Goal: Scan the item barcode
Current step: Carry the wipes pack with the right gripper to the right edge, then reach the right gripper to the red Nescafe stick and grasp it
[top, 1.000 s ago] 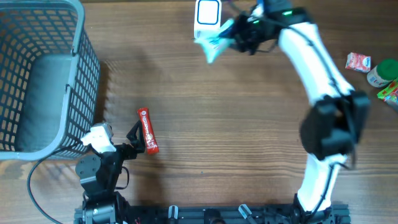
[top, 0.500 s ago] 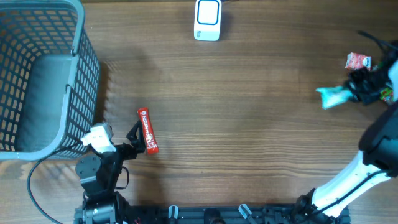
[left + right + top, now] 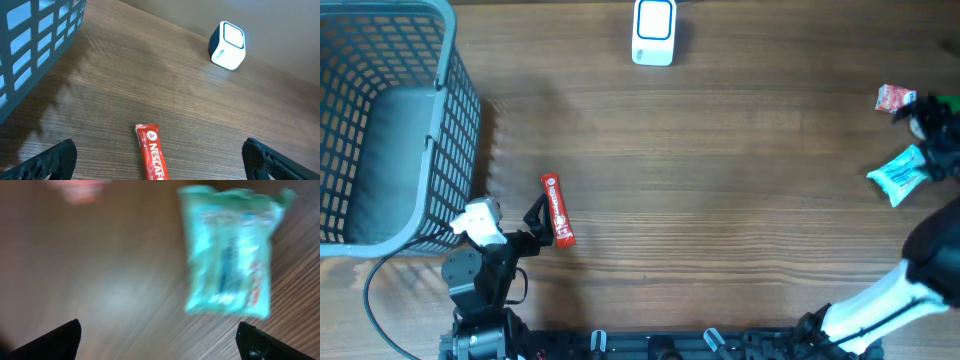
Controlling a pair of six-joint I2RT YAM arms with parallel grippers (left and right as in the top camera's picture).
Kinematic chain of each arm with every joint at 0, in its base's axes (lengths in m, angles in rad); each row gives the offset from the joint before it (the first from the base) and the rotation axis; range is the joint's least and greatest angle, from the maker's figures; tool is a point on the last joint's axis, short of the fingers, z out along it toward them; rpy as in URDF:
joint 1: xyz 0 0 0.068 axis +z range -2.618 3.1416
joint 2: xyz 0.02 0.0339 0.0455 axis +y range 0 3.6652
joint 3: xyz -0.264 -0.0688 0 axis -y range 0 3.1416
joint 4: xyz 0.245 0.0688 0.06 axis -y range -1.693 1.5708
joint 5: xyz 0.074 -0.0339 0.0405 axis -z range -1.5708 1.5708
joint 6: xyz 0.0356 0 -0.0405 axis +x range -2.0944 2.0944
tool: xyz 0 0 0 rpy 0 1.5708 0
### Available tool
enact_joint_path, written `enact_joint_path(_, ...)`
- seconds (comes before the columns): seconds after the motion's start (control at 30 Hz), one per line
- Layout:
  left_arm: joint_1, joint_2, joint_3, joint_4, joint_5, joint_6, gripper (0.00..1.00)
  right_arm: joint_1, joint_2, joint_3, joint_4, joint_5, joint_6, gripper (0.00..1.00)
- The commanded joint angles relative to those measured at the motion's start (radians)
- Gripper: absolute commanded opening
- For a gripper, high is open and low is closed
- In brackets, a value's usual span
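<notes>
A white barcode scanner (image 3: 653, 32) stands at the table's far edge, also visible in the left wrist view as the scanner (image 3: 227, 45). A teal packet (image 3: 898, 173) lies free near the right edge, just left of my right gripper (image 3: 932, 150). In the blurred right wrist view the teal packet (image 3: 227, 250) sits ahead of my open right gripper (image 3: 157, 341), with nothing between the fingers. A red Nescafé stick (image 3: 557, 210) lies on the wood at front left. My left gripper (image 3: 160, 162) hangs open just left of the stick's (image 3: 150, 150) middle, apart from it.
A grey mesh basket (image 3: 460, 110) fills the left side, its wall (image 3: 30, 50) close to the left arm. A small red-and-white packet (image 3: 895, 98) and a green item (image 3: 945, 102) sit at the far right, close to the right arm.
The right arm swung from the scanner to the right edge carrying the teal packet, then its jaws opened and let the packet go. The left arm and red stick stayed put.
</notes>
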Motion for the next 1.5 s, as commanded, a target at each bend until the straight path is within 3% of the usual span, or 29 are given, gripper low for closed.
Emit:
enact_joint_path(0.0, -0.003, -0.002, -0.003, -0.004, 0.002, -0.004, 1.0, 0.178, -0.232, 0.051, -0.037, -0.116, -0.105, 1.0)
enact_joint_path(0.1, -0.003, -0.002, -0.003, -0.003, 0.002, -0.005, 1.0, 0.433, -0.268, 0.049, -0.038, -0.114, -0.121, 1.0)
enact_joint_path(0.23, -0.003, -0.002, -0.003, -0.003, 0.002, -0.004, 1.0, 0.646, -0.238, 0.017, -0.002, -0.113, -0.105, 1.0)
enact_joint_path(0.5, -0.003, -0.002, -0.003, 0.0, -0.047, -0.001, 1.0, 0.834, -0.22, -0.085, 0.072, -0.039, -0.021, 1.0)
enact_joint_path(0.63, -0.003, -0.002, -0.003, 0.262, -0.002, -0.001, 1.0, 0.863, -0.22, -0.12, 0.082, -0.001, -0.02, 1.0)
enact_joint_path(0.7, -0.003, -0.002, -0.002, 0.468, 0.037, -0.006, 1.0, 0.872, -0.217, -0.154, 0.109, -0.006, -0.016, 1.0)
enact_joint_path(0.77, -0.003, -0.002, 0.011, 0.552, 0.064, -0.033, 1.0, 0.892, -0.213, -0.2, 0.152, -0.021, -0.017, 1.0)
enact_joint_path(1.1, -0.003, -0.002, 0.125, 0.427, 0.179, -0.09, 1.0, 1.112, -0.192, -0.365, 0.441, -0.099, -0.124, 0.99)
enact_joint_path(1.2, -0.003, -0.002, 0.188, 0.426, 0.201, -0.09, 1.0, 1.163, -0.129, -0.365, 0.507, -0.114, -0.121, 1.0)
enact_joint_path(1.33, -0.003, -0.002, 0.296, 0.382, 0.226, -0.09, 1.0, 1.214, -0.037, -0.365, 0.633, -0.309, -0.129, 0.94)
enact_joint_path(1.47, -0.002, -0.002, 0.376, 0.317, 0.204, -0.079, 1.0, 1.291, 0.037, -0.365, 0.753, -0.268, -0.13, 0.97)
